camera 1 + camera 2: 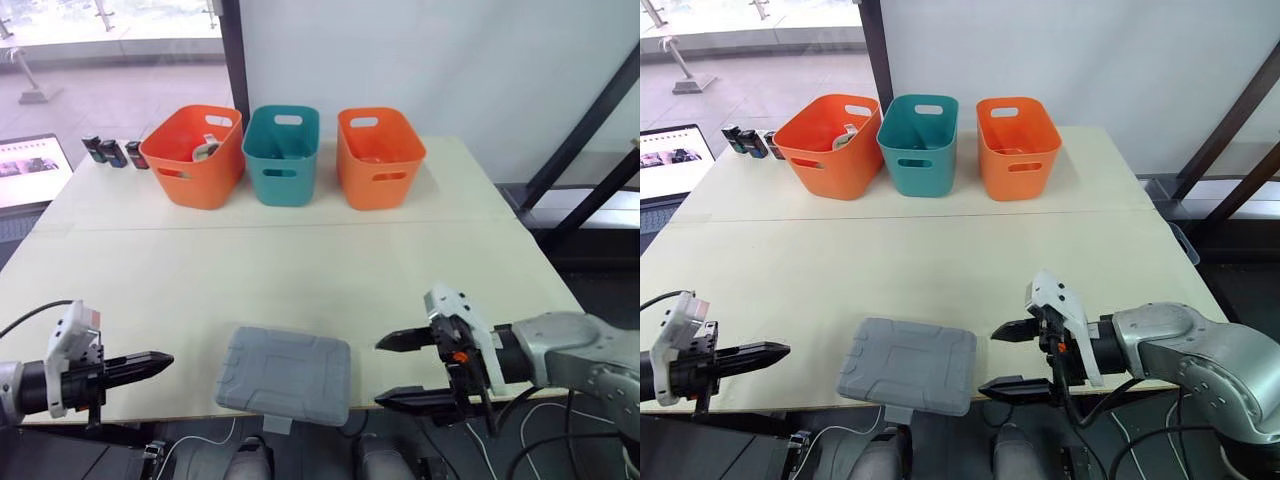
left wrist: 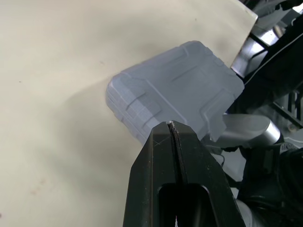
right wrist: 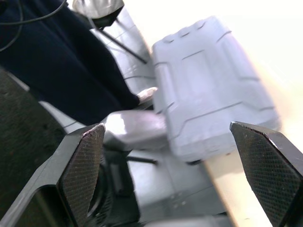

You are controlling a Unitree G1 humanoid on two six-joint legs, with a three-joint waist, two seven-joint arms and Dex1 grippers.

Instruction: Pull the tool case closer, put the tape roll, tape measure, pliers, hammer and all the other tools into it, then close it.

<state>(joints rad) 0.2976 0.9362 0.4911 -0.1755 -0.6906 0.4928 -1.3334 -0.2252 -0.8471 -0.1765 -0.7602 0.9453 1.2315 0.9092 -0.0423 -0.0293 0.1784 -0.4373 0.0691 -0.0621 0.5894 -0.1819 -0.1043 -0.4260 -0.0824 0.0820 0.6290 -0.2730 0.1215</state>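
Sitting lid-down at the near worktop [image 1: 300, 270] edge, the tool case [image 1: 285, 372] looks pulled in but unpacked — left tool [image 1: 165, 358] pinched together, right tool [image 1: 379, 373] spread wide

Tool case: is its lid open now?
No, the grey tool case lies flat with its lid shut at the near edge of the table.

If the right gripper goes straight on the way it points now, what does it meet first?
Probably the closed grey plastic tool case, lying at the near edge of the cream table. The open right gripper points at its side, nothing between them; whether heights match is unclear.
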